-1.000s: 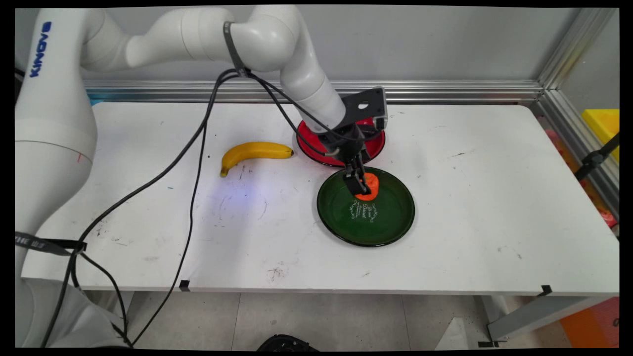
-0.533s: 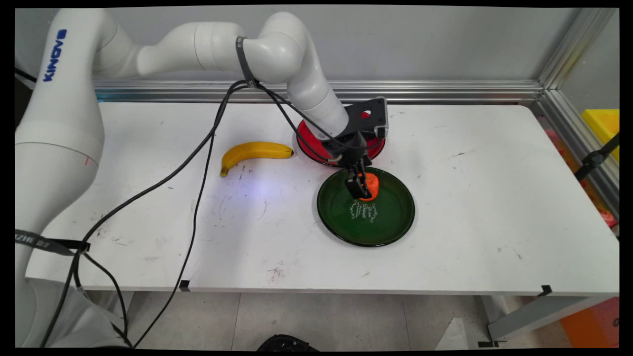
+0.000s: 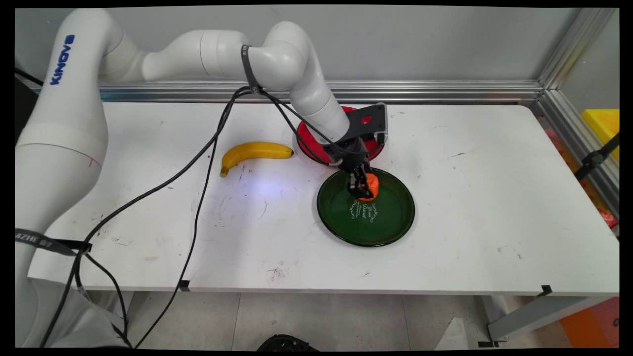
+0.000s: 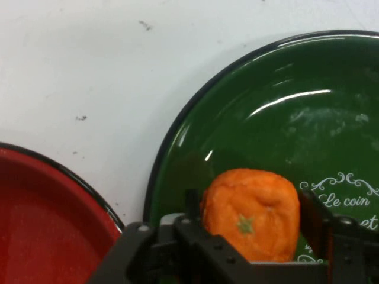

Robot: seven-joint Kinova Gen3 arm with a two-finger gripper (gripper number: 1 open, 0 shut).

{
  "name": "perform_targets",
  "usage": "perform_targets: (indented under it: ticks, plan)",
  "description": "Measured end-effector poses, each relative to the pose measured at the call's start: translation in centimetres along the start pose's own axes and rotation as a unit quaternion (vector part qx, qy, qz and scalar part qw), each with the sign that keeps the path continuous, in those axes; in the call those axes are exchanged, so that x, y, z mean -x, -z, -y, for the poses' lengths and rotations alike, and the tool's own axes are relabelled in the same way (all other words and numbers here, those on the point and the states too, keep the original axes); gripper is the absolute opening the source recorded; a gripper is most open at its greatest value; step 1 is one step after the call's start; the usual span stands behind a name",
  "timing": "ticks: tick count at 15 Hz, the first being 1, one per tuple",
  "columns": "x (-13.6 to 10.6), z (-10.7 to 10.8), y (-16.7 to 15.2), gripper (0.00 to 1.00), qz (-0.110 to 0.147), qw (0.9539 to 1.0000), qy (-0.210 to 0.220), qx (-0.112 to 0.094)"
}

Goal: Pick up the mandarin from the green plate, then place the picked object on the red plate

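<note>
An orange fruit (image 4: 251, 214), a tangerine by its look, was seen clamped between the two fingers of the gripper (image 3: 362, 187), which were closed against its sides over the far part of the green plate (image 3: 390, 222). Whether the fruit rested on the plate or was held just above it could not be told. The red plate (image 3: 309, 143) was just behind, and a banana (image 3: 252, 151) lay close beside it on the white table (image 3: 494, 198). A slip was judged possible: the skin looked soft and round, so the fruit could be squeezed out or rolled off the plate.
</note>
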Motion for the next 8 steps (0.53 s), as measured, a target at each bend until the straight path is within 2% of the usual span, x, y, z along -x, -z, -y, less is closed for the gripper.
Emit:
perform_targets:
  ticks: [8]
  plan:
    - [0.12,0.11,-0.19,0.00,-0.002,1.0000,0.000,0.006]
